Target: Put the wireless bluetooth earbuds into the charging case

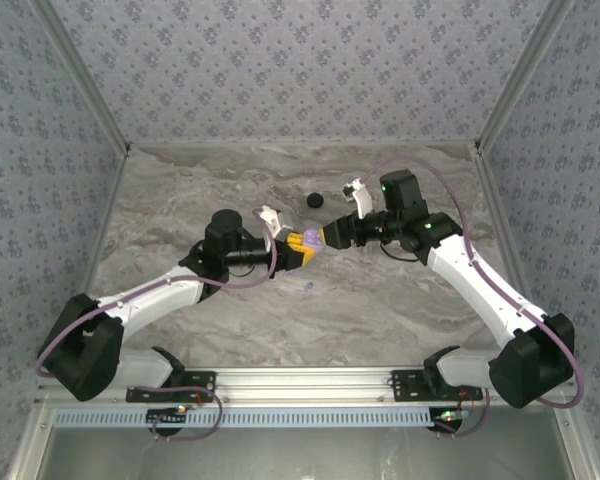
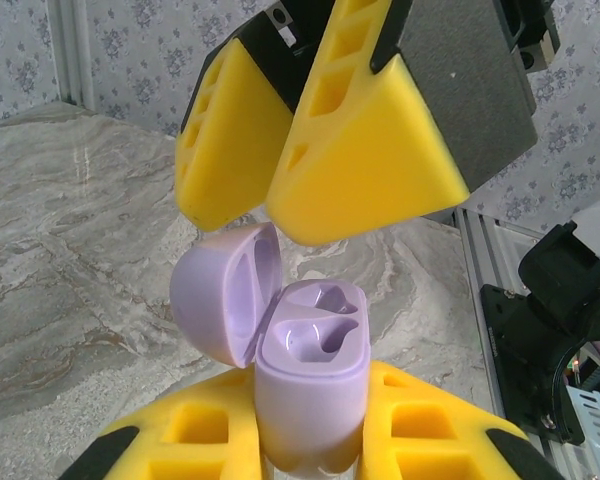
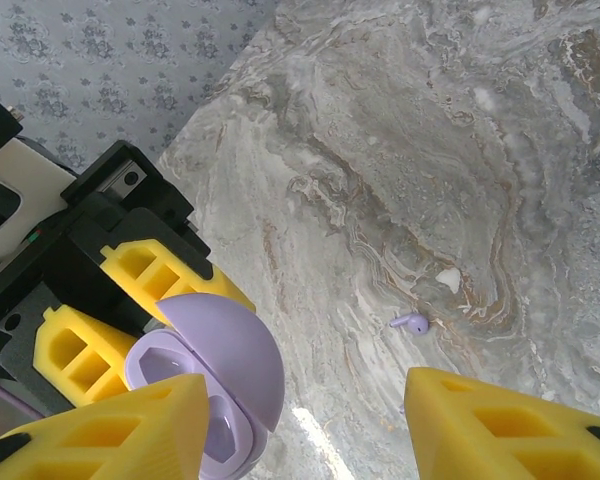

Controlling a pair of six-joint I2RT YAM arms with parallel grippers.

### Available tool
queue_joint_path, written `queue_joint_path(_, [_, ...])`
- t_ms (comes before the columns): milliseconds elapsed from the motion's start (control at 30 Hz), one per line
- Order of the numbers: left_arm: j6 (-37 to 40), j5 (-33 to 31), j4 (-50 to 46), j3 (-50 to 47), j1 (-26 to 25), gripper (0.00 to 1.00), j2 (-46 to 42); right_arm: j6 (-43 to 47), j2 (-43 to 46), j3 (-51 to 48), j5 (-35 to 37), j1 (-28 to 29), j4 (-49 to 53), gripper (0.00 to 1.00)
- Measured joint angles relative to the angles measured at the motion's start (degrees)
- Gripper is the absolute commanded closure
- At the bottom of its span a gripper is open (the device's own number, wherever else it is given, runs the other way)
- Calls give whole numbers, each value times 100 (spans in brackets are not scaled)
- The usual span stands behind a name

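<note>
My left gripper (image 2: 310,445) is shut on the body of a pale purple charging case (image 2: 310,390), holding it upright above the table. Its lid (image 2: 225,290) is swung open to the left and both sockets are empty. My right gripper (image 3: 310,425) is open just above and beside the case (image 3: 215,385), with nothing between its yellow fingers (image 2: 365,150). Two pale purple earbuds lie on the marble table, apart from both grippers. From above, the two grippers (image 1: 298,250) (image 1: 326,237) meet at the table's middle, around the case (image 1: 308,230).
A black round case (image 1: 316,200) sits on the marble table (image 1: 400,310) just behind the grippers. Patterned walls close in the back and both sides. An aluminium rail (image 1: 310,380) runs along the near edge.
</note>
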State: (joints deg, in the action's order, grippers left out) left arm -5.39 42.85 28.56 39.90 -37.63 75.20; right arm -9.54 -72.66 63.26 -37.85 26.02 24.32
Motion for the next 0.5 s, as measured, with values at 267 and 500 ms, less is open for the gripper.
queue_joint_path(267, [-7, -4, 11, 0, 0, 81, 33, 39, -61, 0, -70, 83, 59, 44])
queue_joint_path(500, [-26, -24, 44, 0, 0, 81, 35, 46, -63, 0, -136, 103, 79, 43])
